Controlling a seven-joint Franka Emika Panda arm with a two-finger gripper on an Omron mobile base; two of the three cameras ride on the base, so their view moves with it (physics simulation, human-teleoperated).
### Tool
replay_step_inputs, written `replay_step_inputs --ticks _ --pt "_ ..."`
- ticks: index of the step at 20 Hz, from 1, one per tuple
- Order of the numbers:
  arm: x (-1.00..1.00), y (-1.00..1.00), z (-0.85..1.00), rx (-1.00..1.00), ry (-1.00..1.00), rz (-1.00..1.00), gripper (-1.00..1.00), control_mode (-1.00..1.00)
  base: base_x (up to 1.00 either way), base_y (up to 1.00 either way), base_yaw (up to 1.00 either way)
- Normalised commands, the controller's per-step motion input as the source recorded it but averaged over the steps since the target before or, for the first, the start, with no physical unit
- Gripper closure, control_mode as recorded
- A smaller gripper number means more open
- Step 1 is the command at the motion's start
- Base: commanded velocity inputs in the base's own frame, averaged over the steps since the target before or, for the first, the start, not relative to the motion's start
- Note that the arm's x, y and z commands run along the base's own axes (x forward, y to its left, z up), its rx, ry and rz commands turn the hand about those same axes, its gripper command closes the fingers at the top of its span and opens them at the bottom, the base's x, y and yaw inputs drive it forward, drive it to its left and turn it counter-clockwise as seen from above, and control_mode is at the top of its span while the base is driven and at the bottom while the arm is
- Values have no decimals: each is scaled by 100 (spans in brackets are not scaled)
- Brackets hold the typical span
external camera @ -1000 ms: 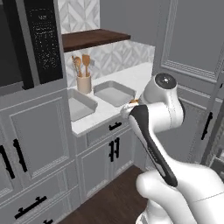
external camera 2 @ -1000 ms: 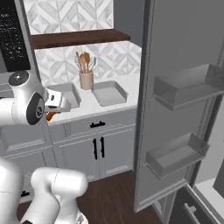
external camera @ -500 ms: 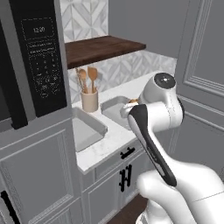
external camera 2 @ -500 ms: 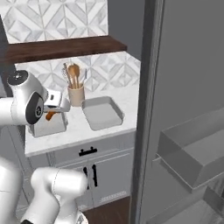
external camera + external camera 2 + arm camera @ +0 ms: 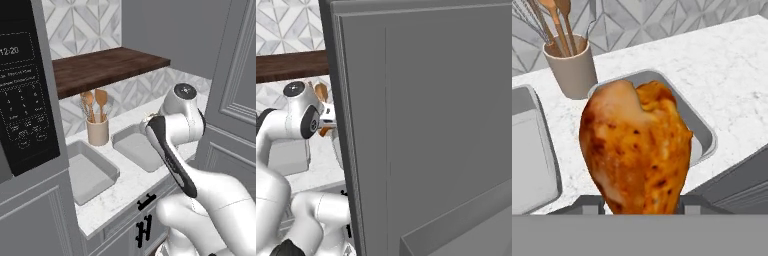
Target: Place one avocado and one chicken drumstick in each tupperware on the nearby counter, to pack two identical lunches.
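Gripping a chicken drumstick (image 5: 637, 150), the pincer (image 5: 639, 202) hovers over the tupperwares (image 5: 90, 172) — base now driven closer.

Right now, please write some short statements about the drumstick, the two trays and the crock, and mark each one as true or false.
1. The gripper holds a chicken drumstick. True.
2. The drumstick already lies inside a tupperware. False: it is in the gripper, above the counter.
3. The two tupperwares, left and right in the left base view, have no food in them there. True.
4. The utensil crock stands inside the right tupperware. False: it stands on the counter behind the two tupperwares, near the gap between them.
5. The crock holds wooden utensils. True.
6. An avocado lies on the counter beside the crock. False: no avocado can be seen there.
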Motion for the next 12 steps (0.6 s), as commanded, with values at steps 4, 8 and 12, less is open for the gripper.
replay_step_inputs --ticks 4,8,12 --pt "100 -2 -71 -8 0 0 100 -100 0 0 0" --pt "100 0 -64 -1 4 0 100 -100 0 0 0" --pt "66 -6 -45 0 16 3 100 -100 0 0 0"
